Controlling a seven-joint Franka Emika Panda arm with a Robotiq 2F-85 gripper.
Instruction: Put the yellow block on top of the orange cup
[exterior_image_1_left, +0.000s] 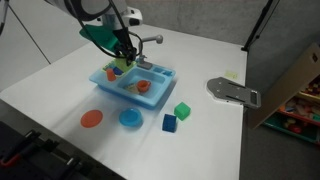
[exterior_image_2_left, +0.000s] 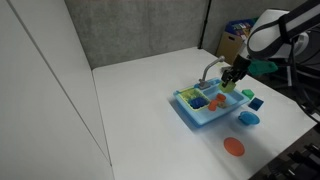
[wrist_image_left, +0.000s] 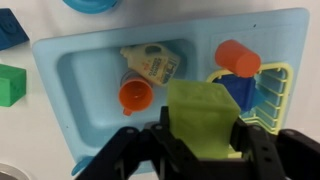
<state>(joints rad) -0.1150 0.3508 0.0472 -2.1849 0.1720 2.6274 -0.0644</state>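
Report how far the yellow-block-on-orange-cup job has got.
Done: the yellow block is off the table, clamped in the gripper. In hand: it hangs above the toy sink. Left: setting it on the orange cup, which sits in the basin beside a small carton with nothing on it.

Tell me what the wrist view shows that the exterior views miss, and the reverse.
The wrist view makes plainer that the yellow block is clamped in the end effector, and shows a pale toy carton lying beside the orange cup in the blue toy sink. Only the exterior views show the robot arm, a flat orange disc and the whole of a grey metal piece on the table. Both show that sink, the green cube and the blue cube.
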